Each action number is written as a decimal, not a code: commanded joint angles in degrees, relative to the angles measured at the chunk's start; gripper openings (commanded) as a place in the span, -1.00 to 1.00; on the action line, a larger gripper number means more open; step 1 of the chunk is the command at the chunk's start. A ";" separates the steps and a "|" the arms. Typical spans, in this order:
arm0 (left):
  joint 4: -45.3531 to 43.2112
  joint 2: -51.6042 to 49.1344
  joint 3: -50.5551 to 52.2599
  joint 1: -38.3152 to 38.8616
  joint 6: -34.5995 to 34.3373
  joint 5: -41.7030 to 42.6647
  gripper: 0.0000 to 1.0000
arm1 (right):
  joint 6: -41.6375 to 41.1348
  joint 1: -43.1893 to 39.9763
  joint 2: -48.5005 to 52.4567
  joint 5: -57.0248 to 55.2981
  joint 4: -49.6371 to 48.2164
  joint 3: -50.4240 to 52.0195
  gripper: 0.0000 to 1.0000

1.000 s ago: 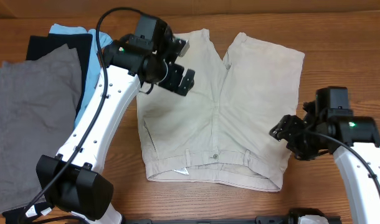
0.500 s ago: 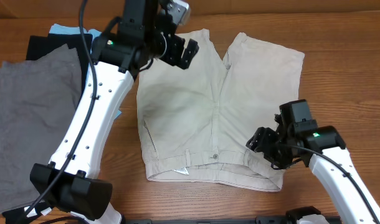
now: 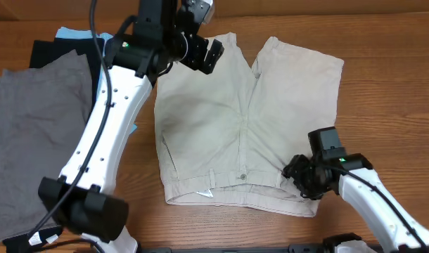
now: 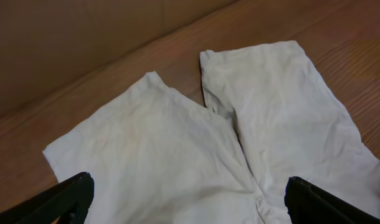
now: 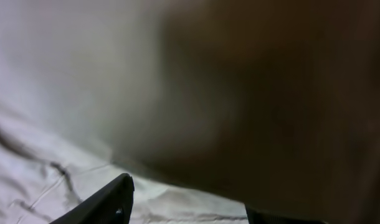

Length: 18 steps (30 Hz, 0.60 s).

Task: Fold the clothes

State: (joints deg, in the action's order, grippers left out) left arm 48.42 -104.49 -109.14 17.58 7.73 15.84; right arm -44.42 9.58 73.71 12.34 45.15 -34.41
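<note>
At the left of the wooden table (image 3: 383, 42) we see grey shorts (image 3: 31, 119) lying flat. A dark garment (image 3: 60, 50) and a light blue garment (image 3: 77, 33) show past their far edge.

The left arm (image 3: 105, 133) rises from its base at the near left and stretches diagonally to the far side, with its wrist bent to the right. The left gripper (image 3: 200, 53) hangs over the far end of the left leg of the beige shorts (image 3: 235, 119). Its jaws are spread wide, with nothing between them. From the wrist, its two black fingertips (image 4: 71, 196) sit at the bottom corners with both leg hems ahead.

The beige shorts lie flat in the middle of the table. The waistband is near and the two legs point far, parting in a narrow V.

The right arm (image 3: 373, 204) comes in from the near right, low and angled left. The right gripper (image 3: 306, 179) is down at the right end of the waistband. Its wrist view is close and blurred, showing one dark finger (image 5: 109, 202) over creased cloth. The jaws stand partly open, but we cannot tell whether they grip the fabric.
</note>
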 commanded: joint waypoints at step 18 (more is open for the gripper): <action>0.59 -7.74 -0.83 0.22 1.51 0.28 1.00 | 4.24 -39.47 9.03 -8.13 -22.64 0.17 0.19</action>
State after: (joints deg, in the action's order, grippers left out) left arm 48.90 -111.42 -109.12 17.58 7.94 15.81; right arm -43.27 -24.93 81.56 12.14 25.89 -35.07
